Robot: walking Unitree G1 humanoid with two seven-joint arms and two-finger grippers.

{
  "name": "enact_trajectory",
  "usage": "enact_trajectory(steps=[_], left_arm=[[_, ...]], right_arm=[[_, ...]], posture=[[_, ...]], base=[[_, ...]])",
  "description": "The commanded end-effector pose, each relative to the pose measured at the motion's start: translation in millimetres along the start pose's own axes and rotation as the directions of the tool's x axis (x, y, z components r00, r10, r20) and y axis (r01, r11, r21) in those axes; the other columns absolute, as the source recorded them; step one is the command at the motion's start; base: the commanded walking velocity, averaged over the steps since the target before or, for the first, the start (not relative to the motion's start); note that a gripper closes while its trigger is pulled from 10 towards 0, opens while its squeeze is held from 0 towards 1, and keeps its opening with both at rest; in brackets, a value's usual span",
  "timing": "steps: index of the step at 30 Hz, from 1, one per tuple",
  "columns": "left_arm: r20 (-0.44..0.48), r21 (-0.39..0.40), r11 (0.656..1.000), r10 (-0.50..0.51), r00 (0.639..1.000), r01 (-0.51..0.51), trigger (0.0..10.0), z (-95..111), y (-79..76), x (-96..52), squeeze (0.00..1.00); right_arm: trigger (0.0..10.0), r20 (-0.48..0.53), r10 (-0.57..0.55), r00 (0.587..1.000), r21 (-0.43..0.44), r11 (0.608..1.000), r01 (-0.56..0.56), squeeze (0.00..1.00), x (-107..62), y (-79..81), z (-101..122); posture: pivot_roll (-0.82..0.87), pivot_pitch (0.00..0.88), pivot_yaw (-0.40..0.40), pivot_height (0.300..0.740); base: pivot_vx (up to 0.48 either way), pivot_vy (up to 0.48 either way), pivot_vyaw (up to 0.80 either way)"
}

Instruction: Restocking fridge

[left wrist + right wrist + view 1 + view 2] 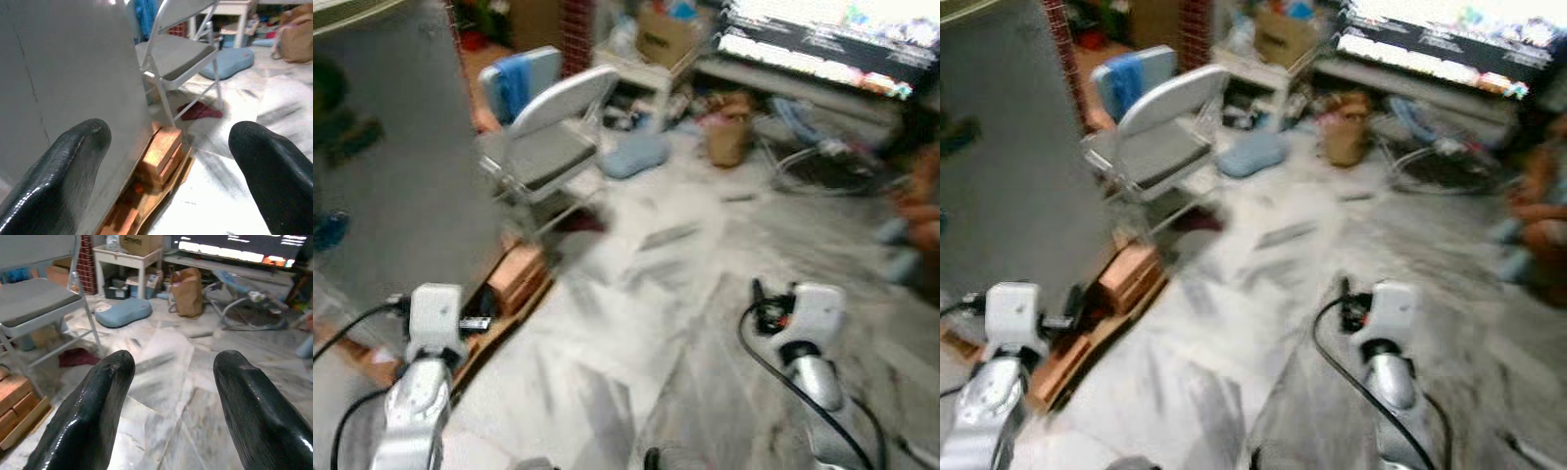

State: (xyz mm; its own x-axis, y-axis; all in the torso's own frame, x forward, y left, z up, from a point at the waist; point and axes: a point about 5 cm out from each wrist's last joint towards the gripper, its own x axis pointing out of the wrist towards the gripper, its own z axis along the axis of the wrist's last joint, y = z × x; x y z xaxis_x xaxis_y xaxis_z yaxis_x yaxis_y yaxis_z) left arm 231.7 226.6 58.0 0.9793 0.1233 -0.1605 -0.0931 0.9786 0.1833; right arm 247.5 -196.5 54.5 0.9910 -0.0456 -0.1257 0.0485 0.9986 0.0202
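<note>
Beside the blurred grey fridge (391, 166), both pincers, left (171, 171) and right (168, 401), gape empty.

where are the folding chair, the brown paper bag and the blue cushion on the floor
folding chair (544, 152), left eye view, on its grey seat
brown paper bag (186, 293), right wrist view, on the bag's front face
blue cushion (123, 312), right wrist view, on its top surface

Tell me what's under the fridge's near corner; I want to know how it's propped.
Stacked wooden blocks on a flat board sit at the base of the grey fridge. How far they run beneath it is hidden by the fridge body.
</note>
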Motion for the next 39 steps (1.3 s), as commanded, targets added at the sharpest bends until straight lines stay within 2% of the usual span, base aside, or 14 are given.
enact_trajectory(steps=[1, 6, 13, 17, 23, 28, 29, 32, 39], left_arm=[[0.031, -0.005, 1.0, -0.017, 0.999, 0.017, 10.0, 9, -10.1, 3.6, 0.0], [0.019, -0.016, 1.0, -0.023, 1.0, 0.024, 10.0, 6, -13.1, -1.5, 0.0], [0.019, -0.011, 0.999, -0.03, 0.999, 0.03, 10.0, 8, -11.8, 1.0, 0.0], [0.035, 0.013, 0.999, -0.034, 0.999, 0.033, 10.0, 11, -16.4, 1.3, 0.0], [0.021, -0.017, 0.998, -0.058, 0.998, 0.059, 10.0, 9, -25.2, 0.0, 0.0], [0.026, -0.019, 0.997, -0.081, 0.996, 0.081, 10.0, 10, -27.7, 0.3, 0.0], [0.031, -0.024, 0.996, -0.084, 0.996, 0.084, 10.0, 11, -28.3, 0.8, 0.0], [0.033, -0.027, 0.996, -0.089, 0.995, 0.09, 10.0, 12, -29.4, 1.5, 0.0], [0.038, -0.038, 0.993, -0.112, 0.993, 0.113, 10.0, 12, -33.7, -1.3, 0.0]], right_arm=[[10.0, 0.018, -0.001, 1.0, -0.027, 1.0, 0.002, 0.0, 4.3, -5.5, 6], [10.0, 0.03, 0.006, 1.0, 0.0, 1.0, -0.006, 0.0, 8.5, -1.2, 9], [10.0, 0.038, 0.011, 0.999, 0.011, 1.0, -0.011, 0.0, 12.0, 3.1, 12], [10.0, 0.04, 0.016, 0.999, 0.014, 1.0, -0.017, 0.0, 13.4, 3.4, 13], [10.0, 0.041, 0.009, 0.999, 0.014, 1.0, -0.01, 0.0, 16.3, 0.1, 14], [10.0, 0.055, -0.002, 0.998, -0.002, 1.0, 0.002, 0.0, 19.0, 0.1, 17], [10.0, 0.074, 0.034, 0.997, -0.046, 0.998, -0.03, 0.0, 19.6, 4.9, 21], [10.0, 0.076, 0.032, 0.997, -0.061, 0.998, -0.027, 0.0, 20.3, 7.2, 22], [10.0, 0.041, -0.037, 0.998, -0.071, 0.997, 0.04, 0.0, 24.6, -2.1, 18]], posture=[[0.07, 0.036, -0.065, 0.74], [0.08, 0.032, -0.057, 0.74], [0.09, 0.041, -0.053, 0.74], [0.08, 0.044, -0.056, 0.74], [0.08, 0.046, -0.058, 0.74], [0.08, 0.045, -0.057, 0.74], [0.08, 0.045, -0.057, 0.74], [0.08, 0.046, -0.057, 0.74], [0.09, 0.046, -0.062, 0.74]], base=[[0.0, 0.45, -0.8], [0.0, 0.467, -0.36], [0.0, 0.479, 0.0], [0.0, 0.48, 0.0], [0.0, 0.48, 0.0], [0.0, 0.48, 0.0], [0.0, 0.48, 0.0], [0.0, 0.48, 0.0], [0.0, 0.48, 0.0]])
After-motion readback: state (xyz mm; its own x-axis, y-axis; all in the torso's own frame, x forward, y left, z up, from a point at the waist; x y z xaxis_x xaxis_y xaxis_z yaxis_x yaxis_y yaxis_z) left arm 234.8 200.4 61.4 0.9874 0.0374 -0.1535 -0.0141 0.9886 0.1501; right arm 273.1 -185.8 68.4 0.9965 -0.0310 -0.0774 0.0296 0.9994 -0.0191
